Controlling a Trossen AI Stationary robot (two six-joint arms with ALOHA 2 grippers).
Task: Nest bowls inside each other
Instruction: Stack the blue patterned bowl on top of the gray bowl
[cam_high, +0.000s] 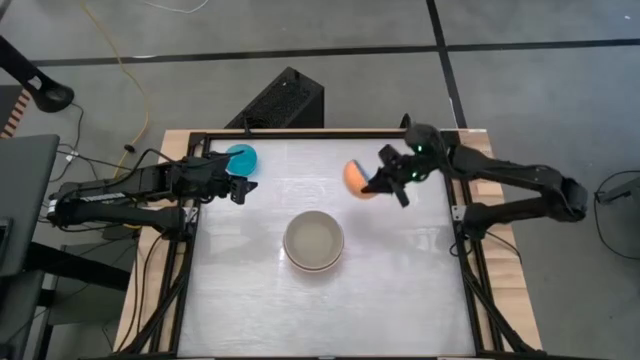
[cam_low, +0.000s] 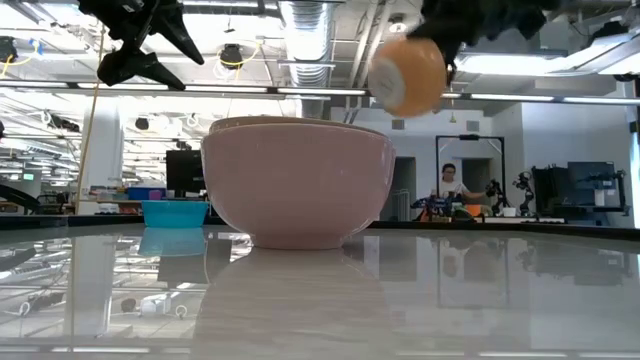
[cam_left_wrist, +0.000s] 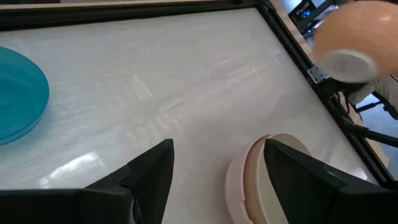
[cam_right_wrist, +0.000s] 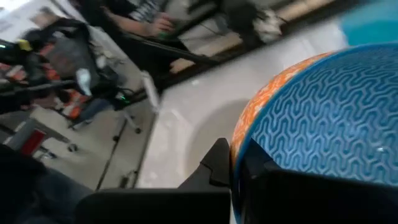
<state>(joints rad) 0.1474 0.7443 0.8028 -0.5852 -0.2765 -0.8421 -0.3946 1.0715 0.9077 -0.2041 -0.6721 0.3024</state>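
Note:
A salmon-pink bowl (cam_high: 358, 178) (cam_low: 408, 75) hangs tipped on its side above the table's far right part, with my right gripper (cam_high: 385, 182) (cam_right_wrist: 239, 165) shut on it. Its inside is blue with a wavy pattern (cam_right_wrist: 329, 130). A pale pink bowl (cam_high: 314, 240) (cam_low: 298, 185) stands on its base at the table's middle with a beige bowl (cam_left_wrist: 283, 146) nested in it. A cyan bowl (cam_high: 241, 158) (cam_left_wrist: 18, 93) stands at the far left. Beside the cyan bowl, my left gripper (cam_high: 238, 190) (cam_left_wrist: 217, 162) hovers open and holds nothing. My right gripper pinches the salmon-pink bowl's rim (cam_right_wrist: 236, 146), one finger (cam_right_wrist: 217, 165) on the orange outer wall and the other on the blue patterned inside. The fingers come nearly level from the table's right. The bowl is lifted clear and tipped on its side, its base (cam_left_wrist: 342, 62) toward the left arm.
A black frame (cam_high: 462, 215) runs along the table's edges. A dark box (cam_high: 280, 100) stands on the floor beyond the far edge. The near half of the white table (cam_high: 320, 310) is bare. A person (cam_low: 450, 185) sits in the room behind.

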